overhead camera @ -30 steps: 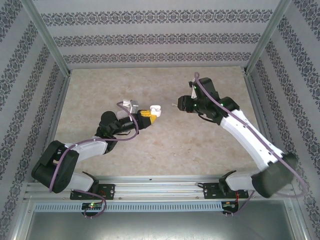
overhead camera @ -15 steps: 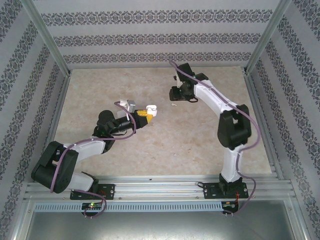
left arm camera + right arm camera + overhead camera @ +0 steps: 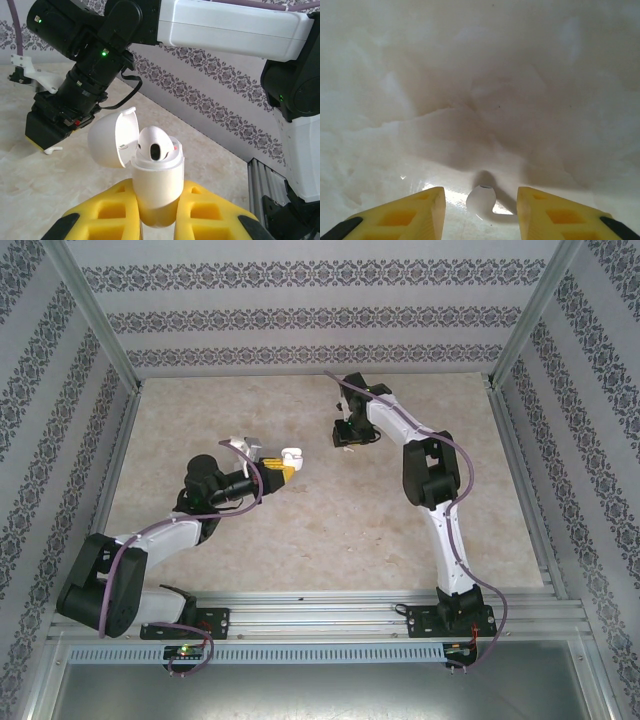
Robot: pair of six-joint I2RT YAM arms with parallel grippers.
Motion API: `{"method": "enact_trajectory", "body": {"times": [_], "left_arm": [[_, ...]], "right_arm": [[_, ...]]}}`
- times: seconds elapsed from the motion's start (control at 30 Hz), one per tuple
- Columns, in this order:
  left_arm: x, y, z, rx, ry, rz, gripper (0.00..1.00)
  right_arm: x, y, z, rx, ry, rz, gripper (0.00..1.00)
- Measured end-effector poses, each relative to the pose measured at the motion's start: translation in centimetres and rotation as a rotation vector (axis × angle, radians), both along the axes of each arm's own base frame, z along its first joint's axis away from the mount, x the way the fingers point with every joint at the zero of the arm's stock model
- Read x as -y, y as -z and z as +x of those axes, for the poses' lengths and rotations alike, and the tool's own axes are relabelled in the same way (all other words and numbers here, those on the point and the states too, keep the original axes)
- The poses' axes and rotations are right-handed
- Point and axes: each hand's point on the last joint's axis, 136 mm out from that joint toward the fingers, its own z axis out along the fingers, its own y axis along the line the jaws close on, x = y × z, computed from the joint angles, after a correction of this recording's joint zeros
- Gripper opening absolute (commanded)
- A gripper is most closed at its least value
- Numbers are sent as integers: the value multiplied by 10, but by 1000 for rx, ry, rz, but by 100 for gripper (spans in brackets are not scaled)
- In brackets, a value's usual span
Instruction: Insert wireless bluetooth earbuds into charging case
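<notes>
Right gripper (image 3: 479, 192) gapes astride a tiny white plastic earbud (image 3: 481, 201) flat on the pale marbled tabletop (image 3: 470, 75), stem trailing toward the wrist view's right, left gripper (image 3: 157, 210) clamping the upright, lid-open white charging case (image 3: 157, 185)

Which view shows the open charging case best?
Left wrist: the case sits centre frame, held by the left pincer, lid open, one earbud seated inside. The top view gives just a small white blob at that pincer's tip.

The case (image 3: 155, 182) sits in the left gripper (image 3: 282, 466), one earbud (image 3: 156, 145) in it. Right of it and farther back, a loose earbud (image 3: 482, 200) lies on the counter (image 3: 330, 520) between the fingers of the right gripper (image 3: 345, 435).
</notes>
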Motion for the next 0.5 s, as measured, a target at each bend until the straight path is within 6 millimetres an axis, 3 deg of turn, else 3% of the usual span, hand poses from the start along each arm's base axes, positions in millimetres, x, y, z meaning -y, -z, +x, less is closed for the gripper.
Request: {"method": "enact_trajectory", "body": {"times": [0.17,0.5], "left_arm": [[0,2,6,-11,7,-1,0],[-1,7,10,-44,9,-24,0]], "right_arm": [[1,6,-3,-16,-17,-11,38],[4,11,-7,-19,-23,-24,22]]}}
